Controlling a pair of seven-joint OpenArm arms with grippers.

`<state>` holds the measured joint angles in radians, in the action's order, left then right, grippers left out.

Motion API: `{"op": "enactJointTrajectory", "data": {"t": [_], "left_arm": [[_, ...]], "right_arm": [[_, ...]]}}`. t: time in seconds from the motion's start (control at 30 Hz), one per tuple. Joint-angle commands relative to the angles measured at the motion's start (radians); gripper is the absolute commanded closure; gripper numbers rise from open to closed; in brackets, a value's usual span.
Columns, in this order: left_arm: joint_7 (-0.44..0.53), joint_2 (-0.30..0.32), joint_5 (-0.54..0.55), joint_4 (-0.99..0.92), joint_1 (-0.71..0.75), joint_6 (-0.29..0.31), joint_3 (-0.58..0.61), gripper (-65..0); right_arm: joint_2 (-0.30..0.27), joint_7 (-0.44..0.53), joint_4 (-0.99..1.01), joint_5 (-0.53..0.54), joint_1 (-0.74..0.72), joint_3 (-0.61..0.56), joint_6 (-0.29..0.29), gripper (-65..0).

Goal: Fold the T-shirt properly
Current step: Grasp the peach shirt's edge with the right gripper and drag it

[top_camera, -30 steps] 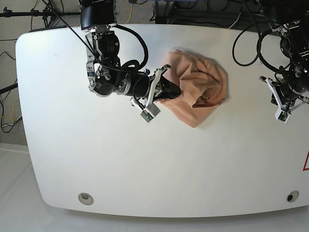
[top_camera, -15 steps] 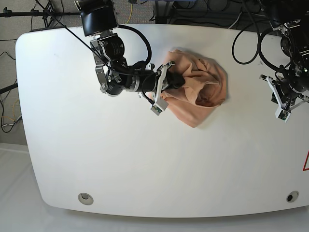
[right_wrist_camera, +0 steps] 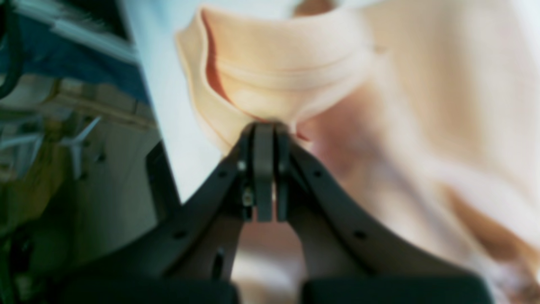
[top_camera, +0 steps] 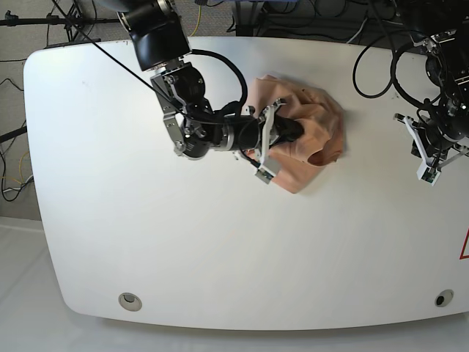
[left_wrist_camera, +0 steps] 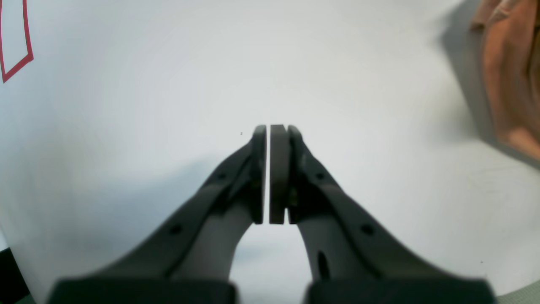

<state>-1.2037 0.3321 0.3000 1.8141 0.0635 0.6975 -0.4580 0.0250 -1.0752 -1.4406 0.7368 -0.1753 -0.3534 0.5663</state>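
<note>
The T-shirt point(top_camera: 316, 138) is a crumpled peach heap on the white table point(top_camera: 220, 235), right of centre at the back. My right gripper point(top_camera: 298, 132) reaches over it from the left. In the right wrist view this gripper point(right_wrist_camera: 265, 126) is shut on a folded, seamed edge of the T-shirt point(right_wrist_camera: 287, 63), lifted off the table. My left gripper point(left_wrist_camera: 268, 126) is shut with nothing between its pads, over bare table, and the T-shirt point(left_wrist_camera: 510, 76) lies off to its right. In the base view the left arm point(top_camera: 438, 143) stands near the right edge, apart from the cloth.
A red outline mark point(top_camera: 465, 246) sits at the table's right edge, also seen as a red mark point(left_wrist_camera: 17, 42) in the left wrist view. Two round holes point(top_camera: 130, 300) point(top_camera: 442, 298) lie near the front edge. Cables and stands crowd the space behind the table.
My right arm has swept rightward across the T-shirt with the pinched edge, carrying that cloth over the heap. The left arm has stayed still.
</note>
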Motion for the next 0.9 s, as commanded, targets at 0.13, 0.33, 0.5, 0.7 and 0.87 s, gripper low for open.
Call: {"op": "enactJointTrajectory", "data": {"t": [0.13, 0.33, 0.5, 0.7, 0.87], "left_arm": [[0.014, 0.014, 0.005, 0.016, -0.014, 0.001, -0.005, 0.0], [0.014, 0.014, 0.005, 0.016, -0.014, 0.001, -0.005, 0.0], [0.014, -0.003, 0.003, 0.016, -0.014, 0.001, -0.009, 0.0], [0.014, -0.006, 0.003, 0.016, -0.014, 0.001, -0.005, 0.0], [0.014, -0.023, 0.006, 0.016, -0.018, 0.001, -0.003, 0.0]], "right_arm": [[0.076, 0.036, 0.113, 0.020, -0.074, -0.062, 0.005, 0.0], [0.103, 0.108, 0.156, 0.020, -0.119, -0.161, 0.005, 0.0], [0.115, 0.115, 0.157, 0.023, -0.149, -0.201, 0.005, 0.0], [0.132, 0.115, 0.154, 0.027, -0.175, -0.200, 0.005, 0.0], [0.132, 0.114, 0.151, 0.030, -0.208, -0.197, 0.005, 0.0]]}}
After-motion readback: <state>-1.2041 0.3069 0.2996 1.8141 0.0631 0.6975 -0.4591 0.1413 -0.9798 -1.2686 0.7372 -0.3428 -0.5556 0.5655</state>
